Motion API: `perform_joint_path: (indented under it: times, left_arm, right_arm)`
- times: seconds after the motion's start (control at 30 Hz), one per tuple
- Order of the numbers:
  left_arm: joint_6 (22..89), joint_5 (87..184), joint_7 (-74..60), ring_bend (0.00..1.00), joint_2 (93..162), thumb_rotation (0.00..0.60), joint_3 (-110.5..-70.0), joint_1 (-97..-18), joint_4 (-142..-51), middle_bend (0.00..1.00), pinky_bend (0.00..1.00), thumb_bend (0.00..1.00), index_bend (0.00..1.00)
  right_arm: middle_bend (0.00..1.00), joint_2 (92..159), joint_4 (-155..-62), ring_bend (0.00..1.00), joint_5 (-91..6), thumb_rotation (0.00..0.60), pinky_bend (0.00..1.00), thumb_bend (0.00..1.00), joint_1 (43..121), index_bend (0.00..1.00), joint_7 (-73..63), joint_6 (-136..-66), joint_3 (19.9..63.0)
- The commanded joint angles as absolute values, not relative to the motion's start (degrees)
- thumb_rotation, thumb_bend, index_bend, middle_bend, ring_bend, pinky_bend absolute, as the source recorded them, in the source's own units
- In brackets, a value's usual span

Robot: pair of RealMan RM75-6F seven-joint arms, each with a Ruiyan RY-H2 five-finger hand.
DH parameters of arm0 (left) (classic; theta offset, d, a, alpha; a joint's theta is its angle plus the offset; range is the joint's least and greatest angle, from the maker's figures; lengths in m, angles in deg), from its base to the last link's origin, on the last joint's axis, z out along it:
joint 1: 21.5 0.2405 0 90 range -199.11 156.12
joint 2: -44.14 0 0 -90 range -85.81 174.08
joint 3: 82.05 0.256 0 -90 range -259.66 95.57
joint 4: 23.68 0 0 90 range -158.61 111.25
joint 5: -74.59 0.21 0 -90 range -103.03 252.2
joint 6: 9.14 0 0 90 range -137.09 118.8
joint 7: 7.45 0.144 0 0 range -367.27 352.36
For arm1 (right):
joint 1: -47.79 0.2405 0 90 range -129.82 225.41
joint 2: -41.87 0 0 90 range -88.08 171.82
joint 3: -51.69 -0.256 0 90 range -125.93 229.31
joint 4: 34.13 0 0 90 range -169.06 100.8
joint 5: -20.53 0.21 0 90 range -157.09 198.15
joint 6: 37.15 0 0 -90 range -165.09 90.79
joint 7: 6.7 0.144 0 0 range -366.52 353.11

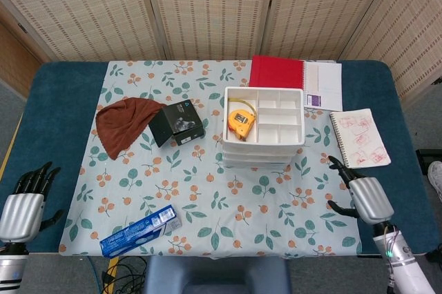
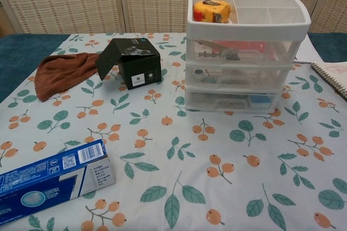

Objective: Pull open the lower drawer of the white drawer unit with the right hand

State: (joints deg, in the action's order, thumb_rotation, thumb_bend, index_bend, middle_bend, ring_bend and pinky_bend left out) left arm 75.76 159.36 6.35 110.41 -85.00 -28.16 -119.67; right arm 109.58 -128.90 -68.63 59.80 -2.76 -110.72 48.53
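I hold my right hand [image 1: 364, 196] empty, fingers spread, over the floral cloth's right edge, well apart from the white three-tier plastic drawer unit [image 2: 244, 52]; its clear lower drawer [image 2: 233, 101] sits closed, front facing me for a straight pull.

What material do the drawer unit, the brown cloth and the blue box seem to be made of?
Drawer unit: probably plastic, a smooth white frame with clear drawer fronts that show the contents.
Brown cloth: soft fabric, perhaps knitted; it lies in loose folds with a matte, faintly ribbed surface.
Blue box: most likely thin printed cardboard, slightly glossy, with sharp folded edges and a barcode.
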Motion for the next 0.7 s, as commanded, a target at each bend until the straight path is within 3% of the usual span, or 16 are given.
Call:
perform_joint_path:
  times: [0.03,0.4,0.7]
  left_arm:
    - [75.7,159.3,6.3,0.12,110.5,0.600,-85.0,-28.2,-119.6,0.08,0.13,0.17,0.12]
    - [75.7,158.9,6.1,0.12,110.8,0.600,-85.0,-28.0,-119.1,0.08,0.13,0.17,0.12]
    - [75.5,158.6,5.9,0.12,110.7,0.600,-85.2,-28.2,-118.9,0.08,0.13,0.17,0.13]
  right_arm:
    - [0.35,111.1,-131.0,0.49,-67.1,0.600,0.68,0.24,62.9,0.00,3.1,-105.7,48.4]
    - [0.67,116.1,-132.8,0.82,-60.6,0.600,0.93,0.46,70.5,0.02,26.6,-91.3,46.4]
    - [0.70,120.7,-130.5,0.86,-57.9,0.600,0.96,0.55,75.1,0.02,41.9,-82.9,44.2]
